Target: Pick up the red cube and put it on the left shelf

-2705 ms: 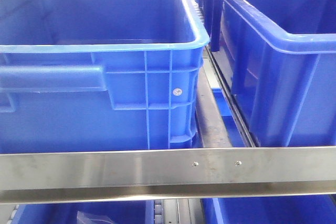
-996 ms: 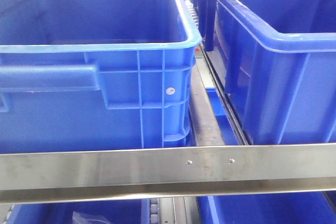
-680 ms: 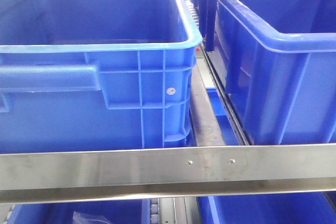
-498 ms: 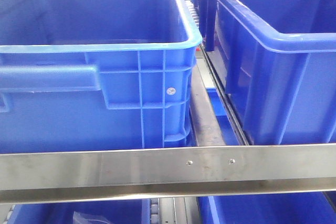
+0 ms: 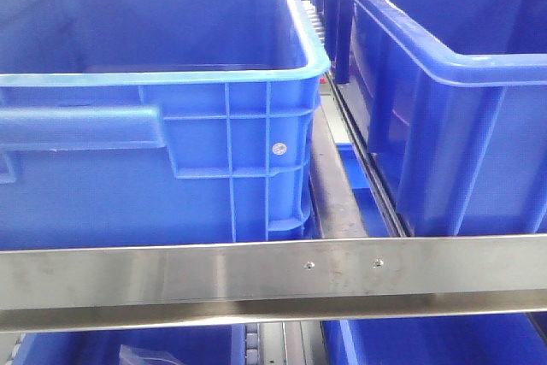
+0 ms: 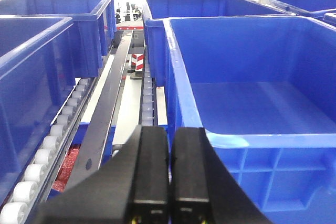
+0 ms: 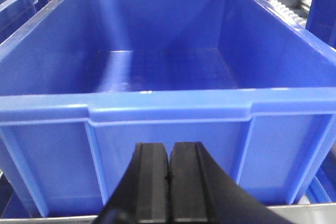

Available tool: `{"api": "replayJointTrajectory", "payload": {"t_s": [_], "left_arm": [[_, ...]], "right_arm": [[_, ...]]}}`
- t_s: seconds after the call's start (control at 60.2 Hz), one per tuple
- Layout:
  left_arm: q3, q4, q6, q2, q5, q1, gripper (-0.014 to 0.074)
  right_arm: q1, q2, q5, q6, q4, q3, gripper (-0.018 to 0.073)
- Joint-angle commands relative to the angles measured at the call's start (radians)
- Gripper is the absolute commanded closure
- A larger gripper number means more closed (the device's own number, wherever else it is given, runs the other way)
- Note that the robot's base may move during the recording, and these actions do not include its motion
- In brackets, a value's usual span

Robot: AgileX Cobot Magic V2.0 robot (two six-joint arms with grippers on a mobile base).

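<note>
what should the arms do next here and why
Probably look for the red cube first: no view shows it. Both the left pincer and right pincer are shut with nothing between their fingers, facing empty blue crates on the left shelf. So I would open one pincer and search.

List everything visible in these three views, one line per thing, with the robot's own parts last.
Blue crates: at least five, blue plastic; two fill the front view, more stand in rows in the left wrist view; those whose insides show look empty.
Front rail: one, brushed steel with two small screws, across the bottom of the front view.
Roller track: one row of white rollers, between crates at the left of the left wrist view.
Red patterned patch: one, beneath the rollers; cannot tell what it is.
Red cube: none seen.
Left gripper: black, shut, empty.
Right gripper: black, shut, empty.
</note>
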Motion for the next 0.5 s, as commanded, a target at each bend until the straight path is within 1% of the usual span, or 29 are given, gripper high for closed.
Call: {"api": "replayJointTrajectory", "payload": {"t_s": [0.0, 0.232, 0.481], "left_arm": [[0.025, 0.0, 0.0, -0.015, -0.083, 0.0, 0.0495], [0.025, 0.0, 0.0, -0.015, -0.083, 0.0, 0.0495], [0.025, 0.0, 0.0, -0.015, -0.083, 0.0, 0.0495]], "right_arm": [[-0.009, -0.025, -0.101, -0.004, 0.003, 0.001, 0.051], [-0.009, -0.109, -0.07, -0.004, 0.013, 0.006, 0.051], [-0.009, -0.11, -0.076, -0.004, 0.013, 0.006, 0.051]]}}
